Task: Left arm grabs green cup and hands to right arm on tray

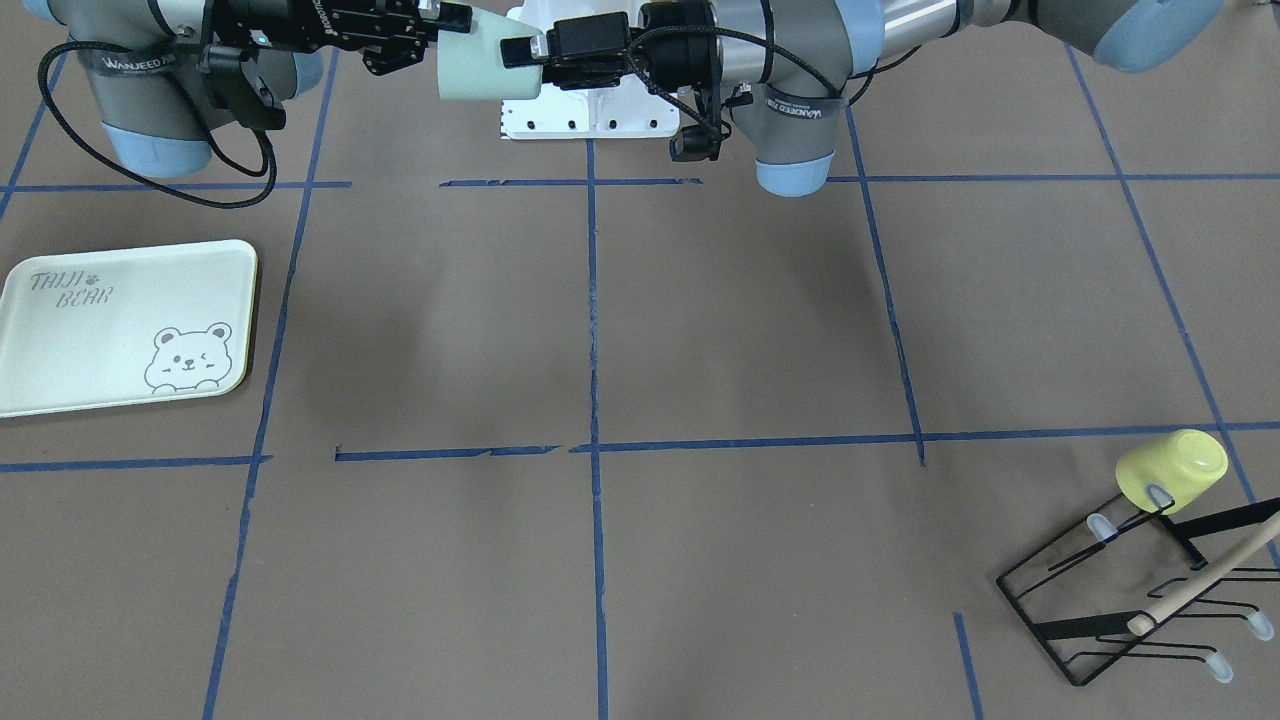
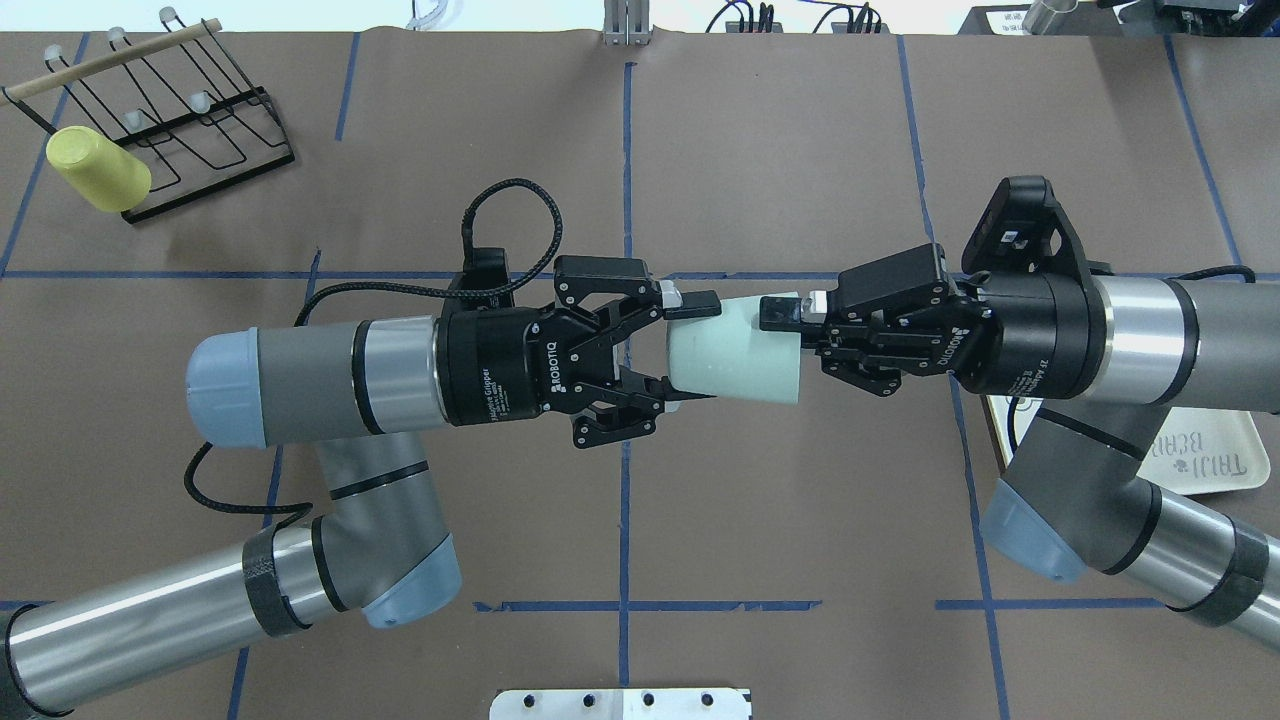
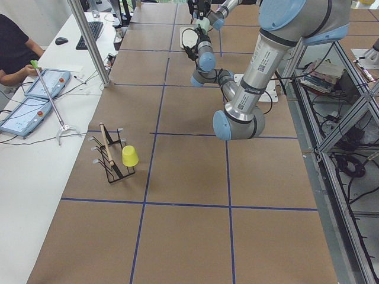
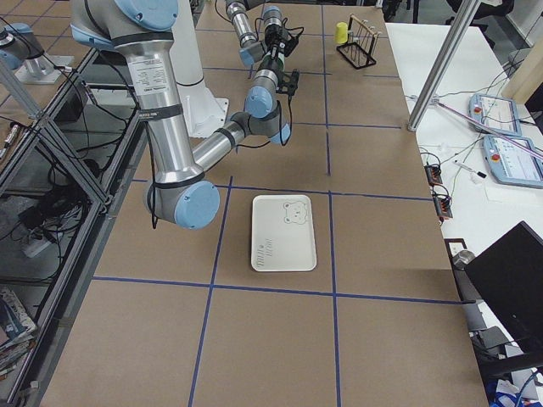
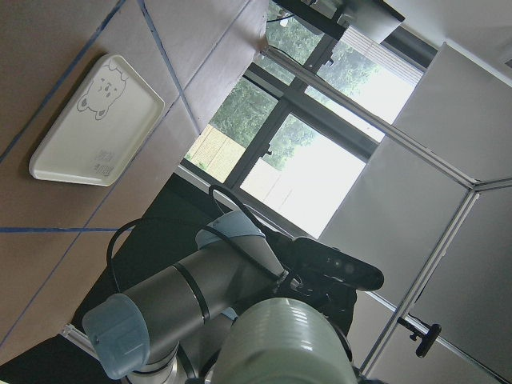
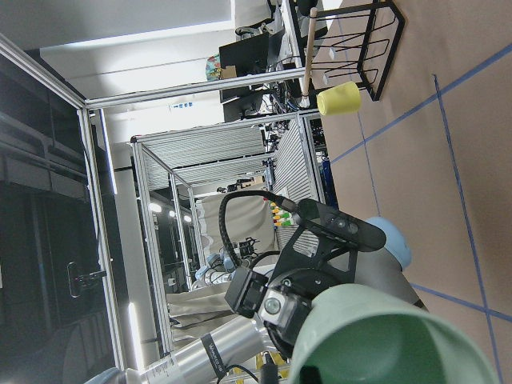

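Clock directions follow the overhead view, with 12 pointing away from the robot. Nearest the robot is a white base plate (image 2: 620, 703) at 6 o'clock. Over the table's middle, the left arm (image 2: 320, 375) reaches in from 9 o'clock and the right arm (image 2: 1150, 340) from 3 o'clock. They meet end to end. The green cup (image 2: 740, 352) hangs between them in the air, lying on its side with its base toward 9 and its mouth toward 3. The left gripper (image 2: 695, 350) is clamped across the base end, with its fingers (image 2: 697, 303) touching the wall on both sides. The left wrist camera shows the ridged underside of the cup. The right gripper (image 2: 790, 335) is at the rim, with one finger (image 2: 785, 312) lying on the outer wall. The other finger is hidden, apparently inside the mouth, so I cannot tell whether this claw is pressing on the wall or standing apart. The right wrist camera looks into the cup's open mouth. The tray (image 1: 170, 285) lies flat on the brown paper under the right arm, at about 4 o'clock from the cup and well apart from it. Farthest out, at 10 o'clock, a black wire rack (image 1: 1085, 627) carries a wooden rod (image 2: 120, 56) and a yellow cup (image 2: 95, 170) hung on one prong.
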Tool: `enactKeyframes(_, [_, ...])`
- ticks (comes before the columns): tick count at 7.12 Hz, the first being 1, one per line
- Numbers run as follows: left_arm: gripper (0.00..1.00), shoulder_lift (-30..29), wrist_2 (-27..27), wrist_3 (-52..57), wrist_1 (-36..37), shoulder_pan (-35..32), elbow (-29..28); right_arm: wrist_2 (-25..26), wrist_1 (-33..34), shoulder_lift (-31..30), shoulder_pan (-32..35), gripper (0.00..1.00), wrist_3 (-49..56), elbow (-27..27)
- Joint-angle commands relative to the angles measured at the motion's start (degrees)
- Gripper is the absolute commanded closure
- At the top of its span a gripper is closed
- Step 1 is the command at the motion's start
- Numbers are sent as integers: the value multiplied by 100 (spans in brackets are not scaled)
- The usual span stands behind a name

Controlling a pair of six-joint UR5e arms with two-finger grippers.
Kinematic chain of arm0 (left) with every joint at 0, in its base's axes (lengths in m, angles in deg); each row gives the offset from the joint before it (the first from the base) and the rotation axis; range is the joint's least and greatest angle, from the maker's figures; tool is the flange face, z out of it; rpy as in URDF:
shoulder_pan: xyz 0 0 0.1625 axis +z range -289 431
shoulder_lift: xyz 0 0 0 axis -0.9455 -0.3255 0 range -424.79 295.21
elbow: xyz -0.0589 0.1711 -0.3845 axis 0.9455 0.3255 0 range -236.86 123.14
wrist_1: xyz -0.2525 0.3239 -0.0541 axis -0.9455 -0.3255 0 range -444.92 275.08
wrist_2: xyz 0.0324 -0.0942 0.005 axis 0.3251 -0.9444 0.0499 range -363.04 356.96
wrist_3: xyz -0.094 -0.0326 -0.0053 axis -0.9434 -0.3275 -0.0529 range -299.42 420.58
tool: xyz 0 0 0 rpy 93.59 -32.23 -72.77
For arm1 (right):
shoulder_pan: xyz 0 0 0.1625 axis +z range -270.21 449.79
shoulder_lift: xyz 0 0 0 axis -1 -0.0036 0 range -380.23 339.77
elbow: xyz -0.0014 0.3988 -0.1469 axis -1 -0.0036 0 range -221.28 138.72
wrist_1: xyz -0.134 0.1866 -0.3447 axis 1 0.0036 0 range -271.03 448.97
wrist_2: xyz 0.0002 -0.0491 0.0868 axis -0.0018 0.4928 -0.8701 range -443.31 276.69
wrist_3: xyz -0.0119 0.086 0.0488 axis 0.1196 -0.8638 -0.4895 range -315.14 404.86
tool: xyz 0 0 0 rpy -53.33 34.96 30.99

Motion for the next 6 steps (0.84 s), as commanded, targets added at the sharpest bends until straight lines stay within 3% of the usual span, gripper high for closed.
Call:
enactKeyframes(1, [0, 14, 6, -12, 22, -12, 8, 8, 15, -1, 9, 100, -68, 54])
enactKeyframes(4, [0, 23, 6, -3, 22, -29, 44, 0, 6, -185, 18, 100, -33, 63])
enactKeyframes(6, [0, 49, 6, 58, 74, -91, 35, 147, 23, -884, 44, 100, -59, 508])
